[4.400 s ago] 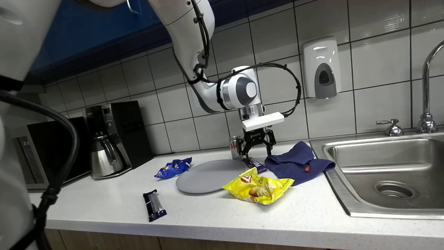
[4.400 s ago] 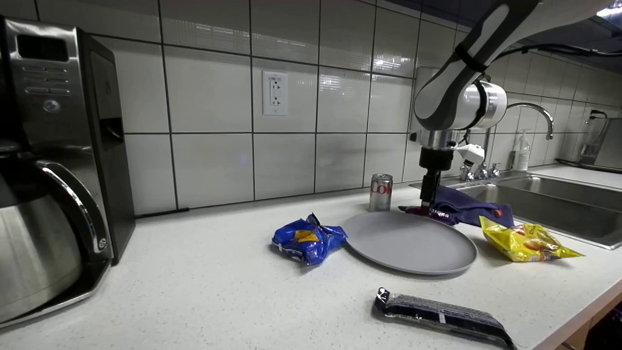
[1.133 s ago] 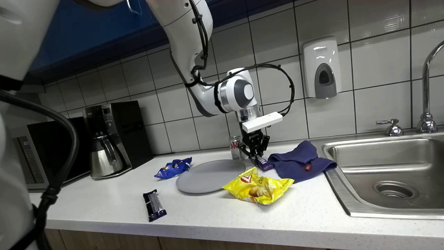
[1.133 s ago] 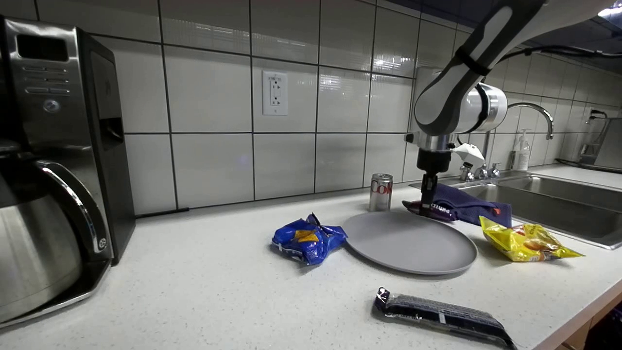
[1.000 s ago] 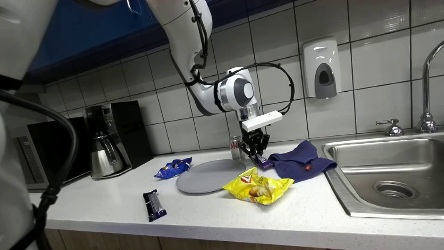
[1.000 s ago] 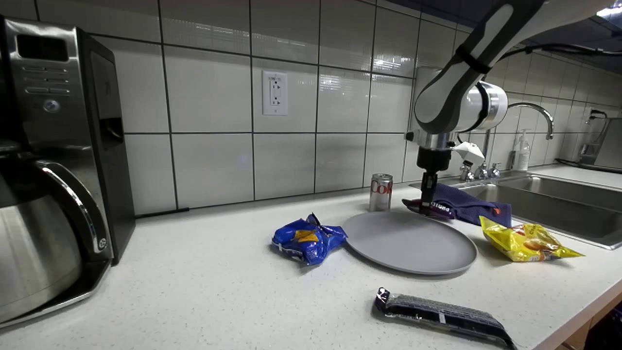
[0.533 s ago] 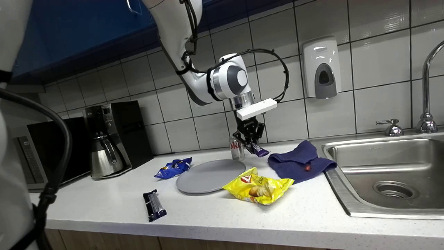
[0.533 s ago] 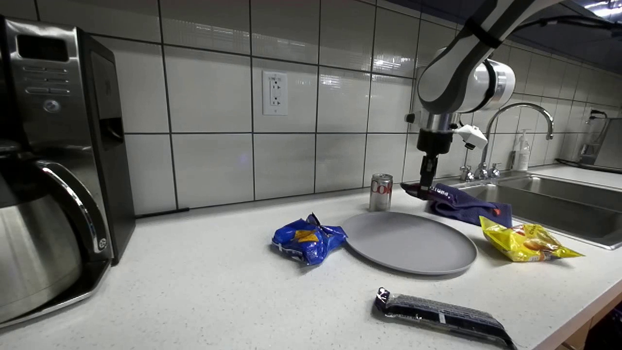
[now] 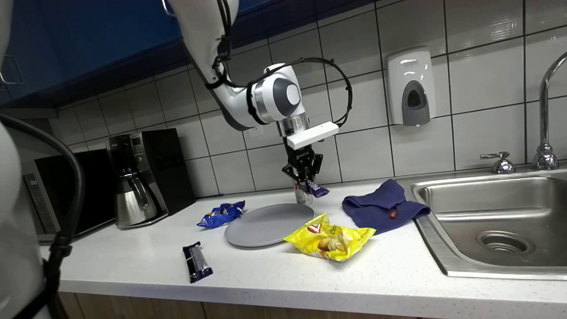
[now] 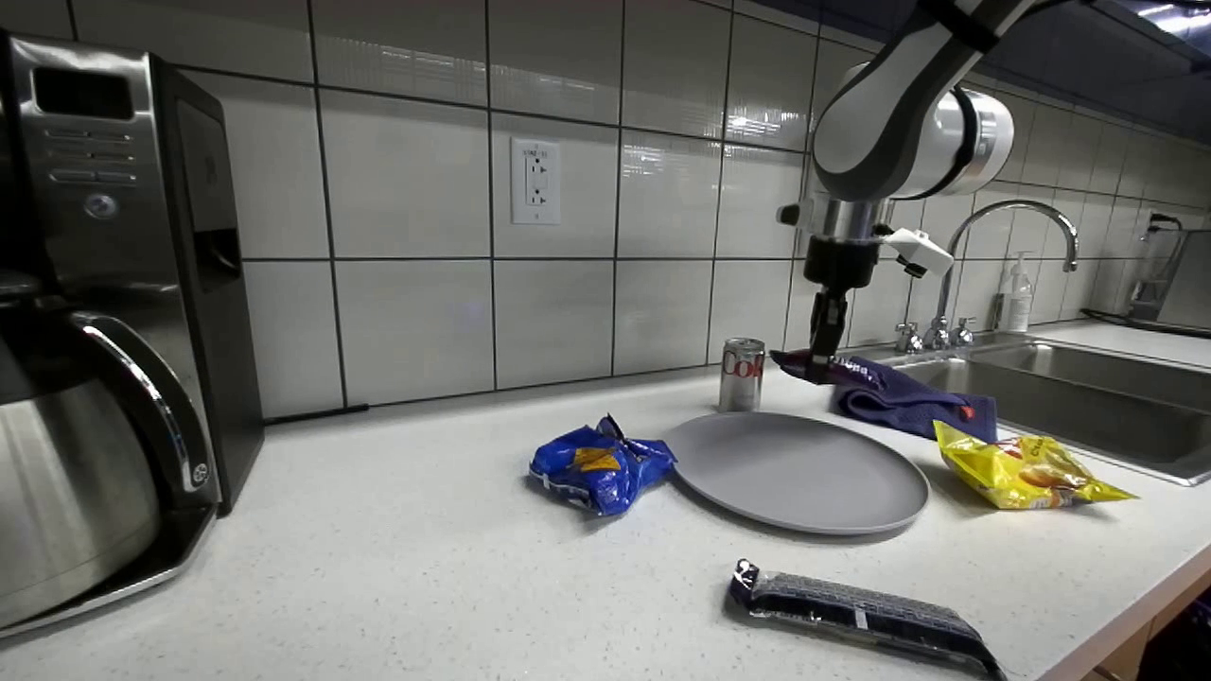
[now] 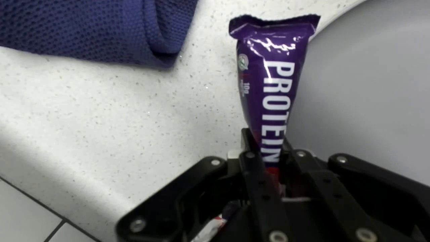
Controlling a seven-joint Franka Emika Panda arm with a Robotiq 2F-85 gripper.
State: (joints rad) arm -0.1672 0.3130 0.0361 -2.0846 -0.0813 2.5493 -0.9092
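Purple foil-wrapped protein bar with white lettering is held in the air by the black two-fingered gripper, its jaws narrow and gripping the wrapper from both sides partway along its length. Both exterior views show the bar hanging clear above the white speckled countertop, over its far part. In an exterior view, an upright silver can with red lettering stands just left of the bar, near the tiled wall. On the near side of the can lies a flat round grey plate. Close against the plate's left edge sits a crumpled shiny blue snack bag; near its right edge, a puffed yellow snack bag. Farther back on the right is a folded dark blue textured cloth, its right end at the rim of the stainless-steel sink. Another bar in a dark wrapper lies near the countertop's front edge.
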